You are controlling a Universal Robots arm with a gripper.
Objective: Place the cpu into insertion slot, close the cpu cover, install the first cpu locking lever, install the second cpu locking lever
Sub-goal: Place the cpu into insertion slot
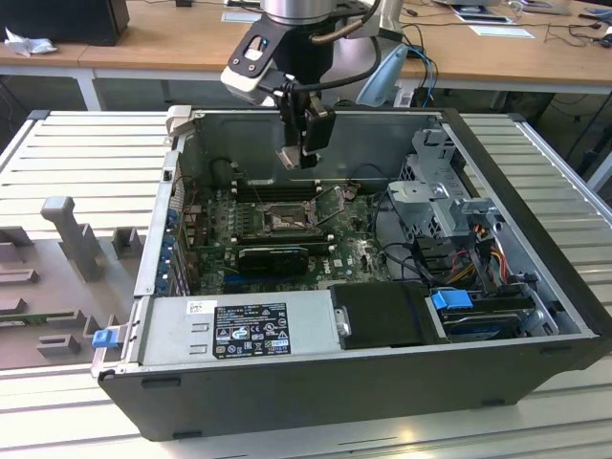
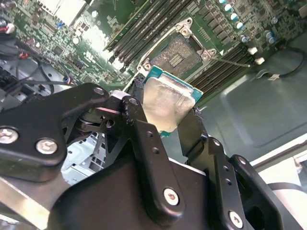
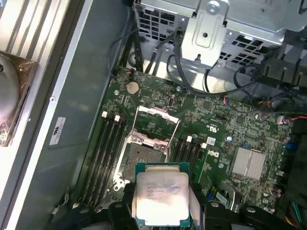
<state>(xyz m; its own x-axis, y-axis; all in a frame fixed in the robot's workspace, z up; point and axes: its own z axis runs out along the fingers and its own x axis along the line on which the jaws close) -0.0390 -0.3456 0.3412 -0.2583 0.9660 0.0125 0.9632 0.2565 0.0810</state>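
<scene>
One cpu [image 2: 168, 98], clamped edgewise in my gripper [image 2: 162, 112], hangs above the insertion slot [image 2: 180, 53]. Its cpu cover [image 3: 157, 122] stands open, leaving it accessible.

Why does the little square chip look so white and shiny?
In the second wrist view, light bounces off the cpu held in the jaws, washing its metal top pale; in the first wrist view, the same glare whitens part of it; in the exterior view, the computer case is shadowy inside, darker than the table around it.
</scene>
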